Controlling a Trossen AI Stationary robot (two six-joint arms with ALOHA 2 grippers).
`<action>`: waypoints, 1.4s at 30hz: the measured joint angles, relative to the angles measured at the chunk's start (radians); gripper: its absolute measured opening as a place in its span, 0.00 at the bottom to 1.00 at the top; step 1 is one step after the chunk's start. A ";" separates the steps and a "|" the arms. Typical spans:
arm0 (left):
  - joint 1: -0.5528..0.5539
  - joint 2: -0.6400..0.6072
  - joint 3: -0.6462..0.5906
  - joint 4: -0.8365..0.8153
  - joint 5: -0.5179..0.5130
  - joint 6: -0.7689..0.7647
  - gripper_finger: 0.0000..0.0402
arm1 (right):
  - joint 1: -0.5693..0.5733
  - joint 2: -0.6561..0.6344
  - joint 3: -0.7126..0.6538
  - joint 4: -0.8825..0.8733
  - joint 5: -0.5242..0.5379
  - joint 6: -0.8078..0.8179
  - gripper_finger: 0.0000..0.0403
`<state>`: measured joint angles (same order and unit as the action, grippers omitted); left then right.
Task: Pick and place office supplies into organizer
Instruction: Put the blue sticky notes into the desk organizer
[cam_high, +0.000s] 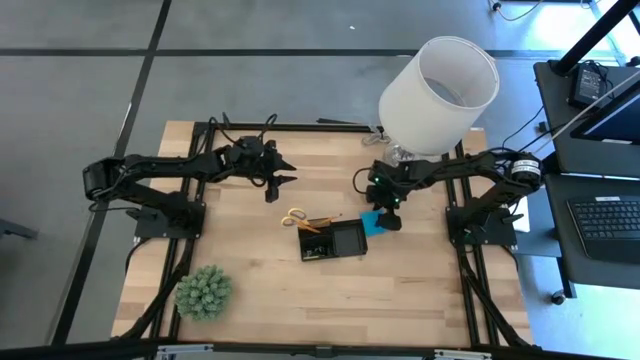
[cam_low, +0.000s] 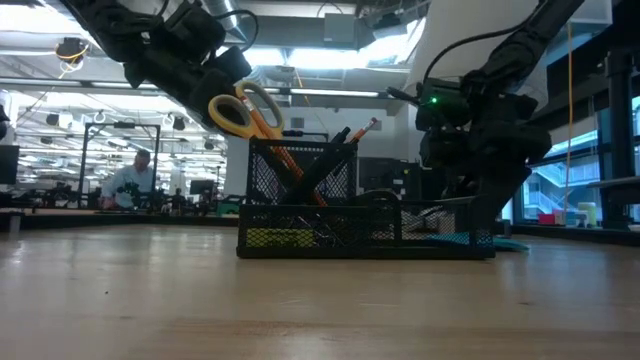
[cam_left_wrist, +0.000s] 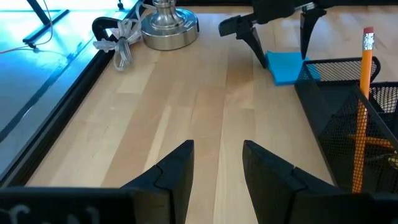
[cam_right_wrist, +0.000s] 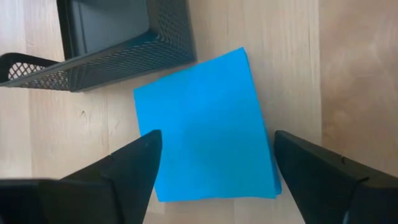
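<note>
blue pad (cam_right_wrist: 208, 127), lying flat on the surface just beside the organizer (cam_high: 333, 240), is being straddled from above by the right gripper (cam_right_wrist: 214, 165), fingers spread wide and empty; left gripper (cam_left_wrist: 217, 171) is being held apart, fingers parted, empty.

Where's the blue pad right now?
The blue pad lies flat on the table right of centre in the high view, against the organizer's right side, under the right gripper's open fingers.
</note>
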<state>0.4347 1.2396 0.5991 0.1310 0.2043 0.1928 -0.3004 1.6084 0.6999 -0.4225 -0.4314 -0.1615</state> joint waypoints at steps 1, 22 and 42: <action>0.000 0.000 0.000 0.000 0.000 0.000 0.33 | 0.000 0.004 0.001 0.000 -0.001 0.000 0.77; 0.000 0.000 0.000 0.000 -0.001 -0.015 0.33 | -0.002 0.015 -0.001 0.016 0.016 0.003 0.43; 0.000 0.000 0.000 0.000 -0.001 -0.025 0.33 | -0.024 0.018 -0.005 0.014 0.008 0.000 0.17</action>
<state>0.4347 1.2396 0.5991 0.1315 0.2035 0.1677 -0.3244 1.6268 0.6949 -0.4088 -0.4232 -0.1619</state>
